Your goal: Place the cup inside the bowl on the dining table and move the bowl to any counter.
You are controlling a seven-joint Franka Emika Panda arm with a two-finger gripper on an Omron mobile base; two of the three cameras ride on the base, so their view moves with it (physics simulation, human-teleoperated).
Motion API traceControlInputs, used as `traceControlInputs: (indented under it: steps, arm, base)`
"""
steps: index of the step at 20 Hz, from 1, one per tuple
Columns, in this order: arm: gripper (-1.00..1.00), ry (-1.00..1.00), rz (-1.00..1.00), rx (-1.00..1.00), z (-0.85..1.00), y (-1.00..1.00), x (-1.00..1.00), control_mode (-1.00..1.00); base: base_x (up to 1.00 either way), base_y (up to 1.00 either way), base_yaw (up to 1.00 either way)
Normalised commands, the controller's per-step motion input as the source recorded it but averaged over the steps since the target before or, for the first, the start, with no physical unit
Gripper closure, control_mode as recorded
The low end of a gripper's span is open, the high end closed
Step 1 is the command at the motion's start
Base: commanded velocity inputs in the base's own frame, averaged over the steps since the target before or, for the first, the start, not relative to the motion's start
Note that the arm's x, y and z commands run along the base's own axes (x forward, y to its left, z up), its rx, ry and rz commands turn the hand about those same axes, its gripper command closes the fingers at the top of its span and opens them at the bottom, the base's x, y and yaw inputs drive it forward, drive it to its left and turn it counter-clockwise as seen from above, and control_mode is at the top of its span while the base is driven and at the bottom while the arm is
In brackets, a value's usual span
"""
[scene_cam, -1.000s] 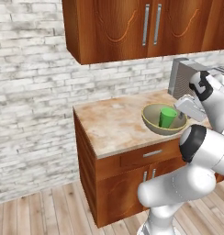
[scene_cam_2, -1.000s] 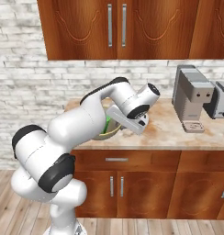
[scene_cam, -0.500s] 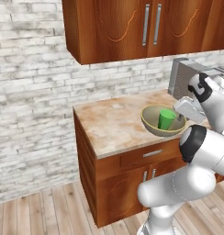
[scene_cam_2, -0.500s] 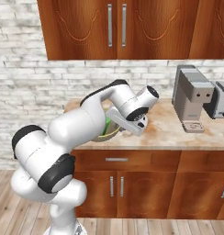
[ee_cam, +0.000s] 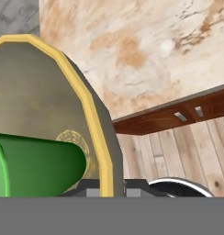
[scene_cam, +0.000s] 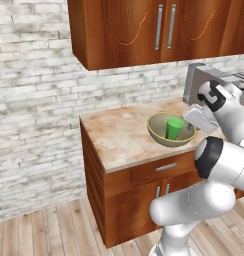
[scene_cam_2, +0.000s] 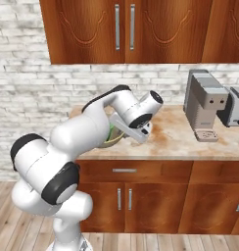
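Observation:
The olive-tan bowl (scene_cam: 161,134) with its yellowish rim is on or just over the counter (scene_cam: 119,137), near the front edge; I cannot tell whether it touches. The green cup (scene_cam: 174,128) stands inside it. My gripper (scene_cam: 193,121) is at the bowl's right side, shut on the rim. In the hand view the rim (ee_cam: 84,94) runs down between my fingertips (ee_cam: 132,187), and the cup (ee_cam: 38,165) lies across the bowl's inside. From the right base view my arm hides most of the bowl (scene_cam_2: 114,140). The dining table is out of view.
A grey coffee machine (scene_cam_2: 204,105) and a toaster (scene_cam_2: 236,105) stand on the counter to the right. Wooden wall cabinets (scene_cam: 159,30) hang overhead, with a brick wall (scene_cam: 34,100) behind. Drawers and cabinet doors (scene_cam_2: 124,196) are below, and the wooden floor (ee_cam: 178,151) is beyond the counter's edge.
My hand, with the bowl and cup, has shifted slightly to the left and a little lower over the counter. The grip is unchanged.

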Motion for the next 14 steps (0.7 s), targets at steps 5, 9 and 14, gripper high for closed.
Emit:
traceControlInputs:
  steps: [5,9,14]
  arm:
    - [1.0,0.0,-0.05,0.0,-0.23,0.18,0.16,-1.0]
    - [1.0,0.0,-0.04,0.0,-0.16,0.14,0.29,-1.0]
    - [1.0,0.0,-0.05,0.0,-0.13,0.16,0.37,-1.0]
  base:
    - [0.0,0.0,0.0]
    - [0.0,0.0,0.0]
    - [0.0,0.0,0.0]
